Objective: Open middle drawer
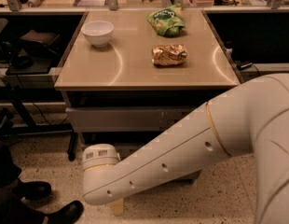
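The drawer cabinet stands under the tan table top (135, 73). Its tall top drawer front (130, 119) shows except at its right end and is shut. Below it only a thin strip of the middle drawer's plain grey front (133, 148) shows, and I cannot tell whether it is pulled out. My white arm (182, 148) reaches from the right across the lower drawers, ending in a round joint (100, 158) at the lower left. My gripper is mostly hidden behind the arm, low in front of the cabinet. The lowest drawer is hidden.
On the table top are a white bowl (98, 32), a green chip bag (166, 21) and a brown snack bag (169, 54). Dark shelving flanks the cabinet on both sides. A person's black shoes (51, 202) are on the speckled floor at the lower left.
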You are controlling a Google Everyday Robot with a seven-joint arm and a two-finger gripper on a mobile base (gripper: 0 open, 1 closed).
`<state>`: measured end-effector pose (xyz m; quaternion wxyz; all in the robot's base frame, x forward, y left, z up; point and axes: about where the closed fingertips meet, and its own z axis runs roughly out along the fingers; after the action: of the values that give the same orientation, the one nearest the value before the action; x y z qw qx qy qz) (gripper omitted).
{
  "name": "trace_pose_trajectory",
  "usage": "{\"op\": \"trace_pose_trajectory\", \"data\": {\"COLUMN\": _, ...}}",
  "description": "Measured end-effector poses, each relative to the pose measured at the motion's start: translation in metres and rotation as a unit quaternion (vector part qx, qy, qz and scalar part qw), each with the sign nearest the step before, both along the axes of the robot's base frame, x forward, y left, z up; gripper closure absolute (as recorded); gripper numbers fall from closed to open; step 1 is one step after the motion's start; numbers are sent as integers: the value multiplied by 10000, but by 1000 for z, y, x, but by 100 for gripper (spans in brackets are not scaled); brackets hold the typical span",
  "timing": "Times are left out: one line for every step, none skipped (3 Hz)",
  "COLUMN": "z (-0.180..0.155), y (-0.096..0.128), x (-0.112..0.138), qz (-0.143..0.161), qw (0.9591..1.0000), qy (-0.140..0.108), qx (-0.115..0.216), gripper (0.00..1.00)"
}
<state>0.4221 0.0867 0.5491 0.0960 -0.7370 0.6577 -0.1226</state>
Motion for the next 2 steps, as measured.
{"op": "trace_pose_trajectory", "data": {"z": -11, "y": -14, "x": 10, "qz": -107, "qw": 9995, "qy": 129, "qx": 251, "gripper": 0}}
{"op": "trace_pose_trajectory", "data": {"z": -39, "y": -54, "x": 41, "qz": -626, "qw": 9957, "qy": 271, "qx": 627, "gripper": 0}}
